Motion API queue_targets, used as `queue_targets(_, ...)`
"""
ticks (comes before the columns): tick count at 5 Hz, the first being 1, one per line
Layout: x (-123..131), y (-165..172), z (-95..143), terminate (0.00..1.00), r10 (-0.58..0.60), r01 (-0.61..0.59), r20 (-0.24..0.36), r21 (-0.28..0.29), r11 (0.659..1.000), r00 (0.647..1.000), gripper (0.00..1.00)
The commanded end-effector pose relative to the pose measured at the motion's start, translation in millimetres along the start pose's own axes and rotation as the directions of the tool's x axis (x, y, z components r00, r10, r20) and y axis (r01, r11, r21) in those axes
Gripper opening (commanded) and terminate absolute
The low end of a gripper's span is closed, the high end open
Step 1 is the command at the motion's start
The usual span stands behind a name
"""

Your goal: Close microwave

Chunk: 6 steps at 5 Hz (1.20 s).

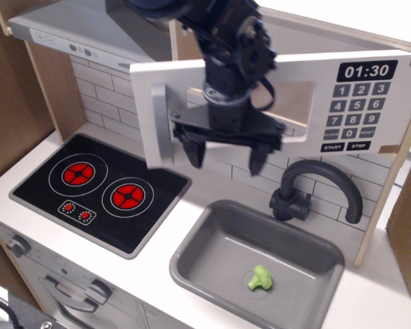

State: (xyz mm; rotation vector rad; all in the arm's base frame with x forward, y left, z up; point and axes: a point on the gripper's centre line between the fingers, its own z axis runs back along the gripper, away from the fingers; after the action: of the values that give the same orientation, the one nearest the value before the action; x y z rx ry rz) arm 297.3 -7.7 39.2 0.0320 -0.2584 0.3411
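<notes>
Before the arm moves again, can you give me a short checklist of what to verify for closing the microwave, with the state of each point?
1. Microwave door shut flush: cannot tell. It looks nearly shut, but this angle does not show any gap.
2. Gripper in front of the door, below the window: ok.
3. Jaws open and holding nothing: ok.
4. Handle free, not gripped: ok.
5. Faucet clear of the gripper: ok, it stands lower and to the right.
6. Broccoli out of the way: ok, it lies in the sink.
</notes>
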Motion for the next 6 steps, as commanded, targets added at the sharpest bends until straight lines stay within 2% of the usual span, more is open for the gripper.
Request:
queue_targets(1, 52, 8, -10, 0.0, 0.04, -0.04, 0.129, 0.0, 0.999, 0.991, 1.0)
queue_targets(2, 66, 7, -15, 0.0, 0.073, -0.074, 0.139, 0.001, 0.997, 0.988, 1.0)
queue_targets(6, 111, 4, -3, 0.0, 0.178, -0.175, 0.195, -0.033, 0.984, 0.965, 1.0)
